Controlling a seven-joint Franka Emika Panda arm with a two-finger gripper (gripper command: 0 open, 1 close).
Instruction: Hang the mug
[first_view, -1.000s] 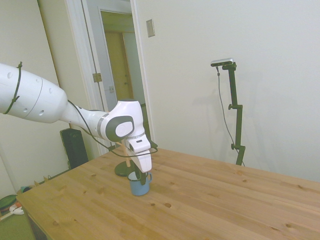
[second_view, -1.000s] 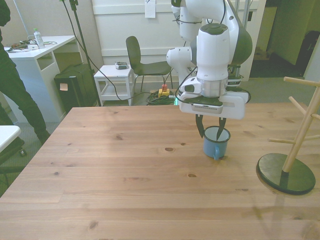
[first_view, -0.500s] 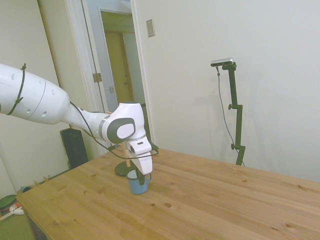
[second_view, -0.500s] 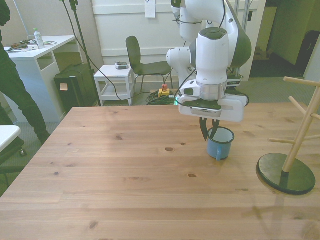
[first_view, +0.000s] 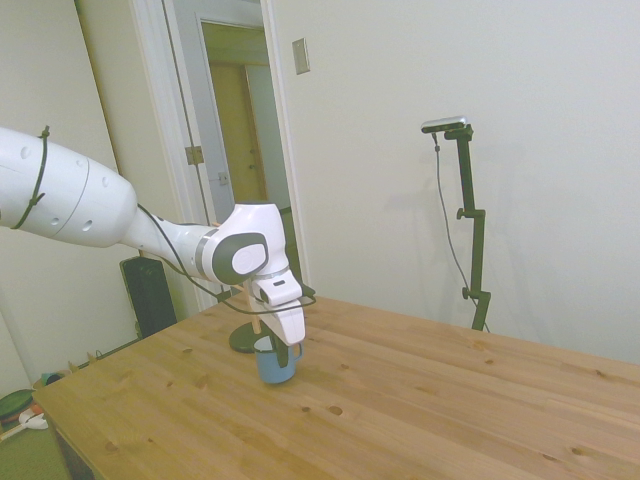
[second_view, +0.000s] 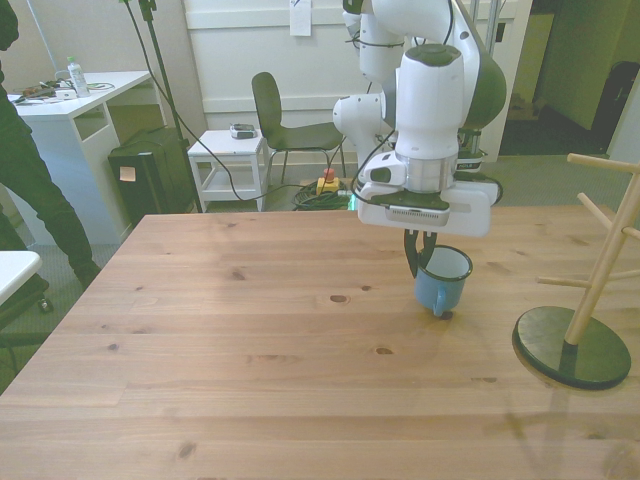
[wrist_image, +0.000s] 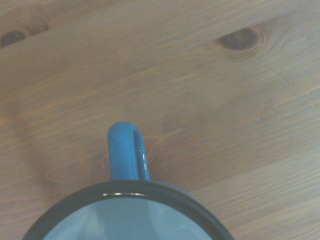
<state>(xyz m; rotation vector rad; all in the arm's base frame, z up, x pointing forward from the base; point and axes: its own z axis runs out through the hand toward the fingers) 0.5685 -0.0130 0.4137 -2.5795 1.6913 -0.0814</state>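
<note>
Mug: the mug (second_view: 441, 279) is sitting near the middle of the tabletop (second_view: 250, 340), toward the front view's right, upright or just clear of the wood; which, the views are not settling

Gripper: the gripper (second_view: 415, 262) is pinching the mug's rim wall, jaws closed on it, one finger inside and one outside

Slip risk: the hold is taking only a thin strip of rim on one side, so the mug is likely swinging or sliding out once carried

Rack risk: the mug tree (second_view: 585, 300) is standing at the tabletop's edge on the front view's right; a tilted mug is risking knocking a peg instead of threading it

Wrist view: the handle (wrist_image: 127, 152) is pointing away from the grip, over bare wood

Side view: the mug (first_view: 274, 365) is showing low under the arm, the rack mostly hidden behind it
</note>
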